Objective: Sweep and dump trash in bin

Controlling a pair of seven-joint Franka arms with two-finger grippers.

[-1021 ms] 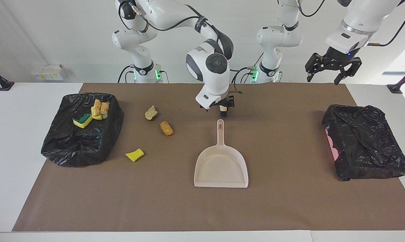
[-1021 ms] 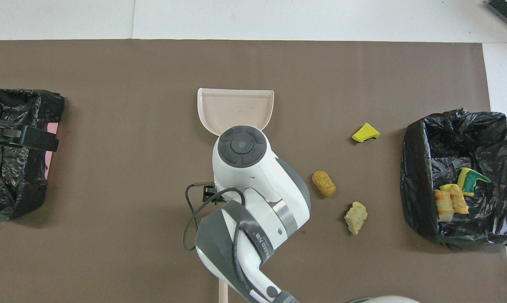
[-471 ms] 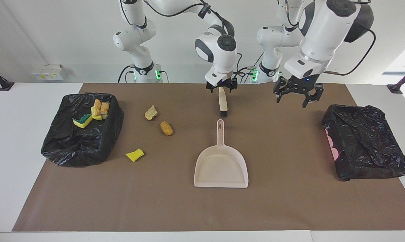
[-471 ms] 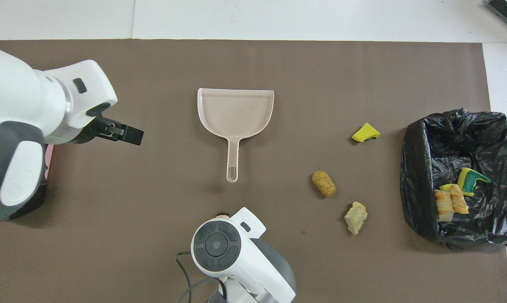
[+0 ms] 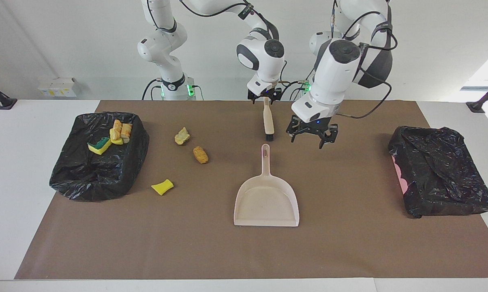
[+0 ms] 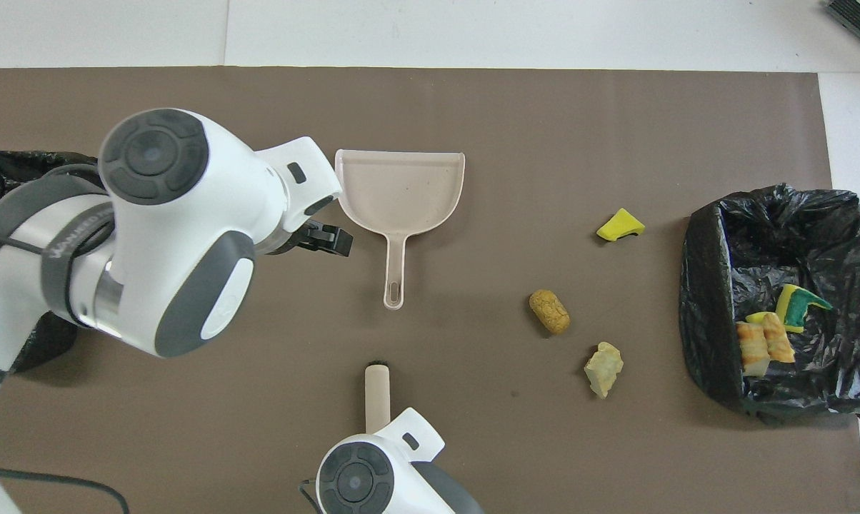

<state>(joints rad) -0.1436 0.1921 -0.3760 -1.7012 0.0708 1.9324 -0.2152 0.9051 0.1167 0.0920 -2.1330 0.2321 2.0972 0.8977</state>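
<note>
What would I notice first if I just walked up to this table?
Probably the two white arms over the middle: the right gripper is closing on a brush lying on the mat, and the left gripper hovers beside the dustpan handle. Next, the bright trash bits: a yellow sponge piece, a beige lump and a golden-brown piece on the brown mat, with more in the black-lined bin at the right arm's end.
</note>
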